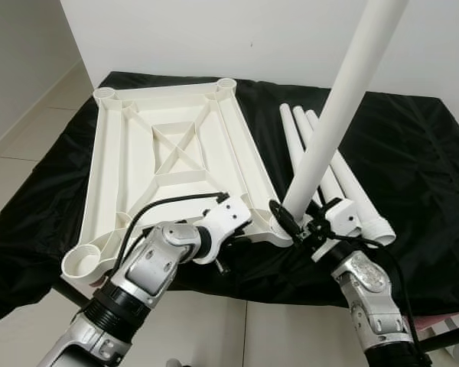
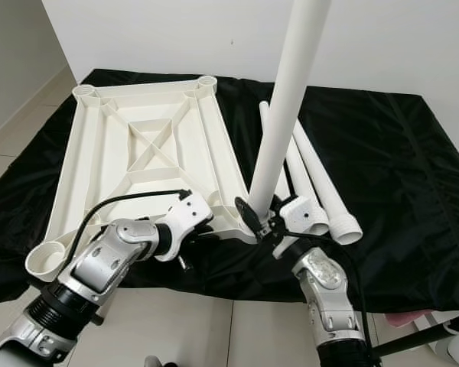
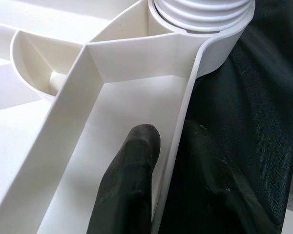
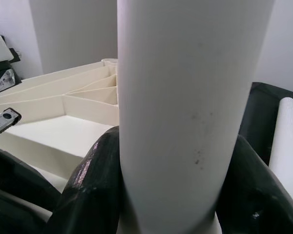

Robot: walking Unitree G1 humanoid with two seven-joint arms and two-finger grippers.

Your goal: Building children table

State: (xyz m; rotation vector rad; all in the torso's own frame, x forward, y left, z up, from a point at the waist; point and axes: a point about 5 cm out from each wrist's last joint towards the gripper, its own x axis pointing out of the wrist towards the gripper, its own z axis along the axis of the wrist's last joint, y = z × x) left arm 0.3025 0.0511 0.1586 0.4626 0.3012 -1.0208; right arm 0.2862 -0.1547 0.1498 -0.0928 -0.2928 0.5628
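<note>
The upper end of the upright table leg (image 1: 344,107) is cut off by the frame edge. It is clamped by the right gripper (image 1: 294,223) at the near right corner socket of one white ribbed tabletop (image 1: 172,153), lying upside down on black cloth (image 1: 413,153). The tabletop's near rim is pinched by the left gripper (image 3: 158,190). Three more legs (image 1: 333,176) lie beside it.

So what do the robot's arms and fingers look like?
Both arms are shiny silver metal with ribbed black rings lower down. Each wrist has a white block with a thin black cable looping off it. The left gripper and right gripper have long, glossy black fingers.
</note>
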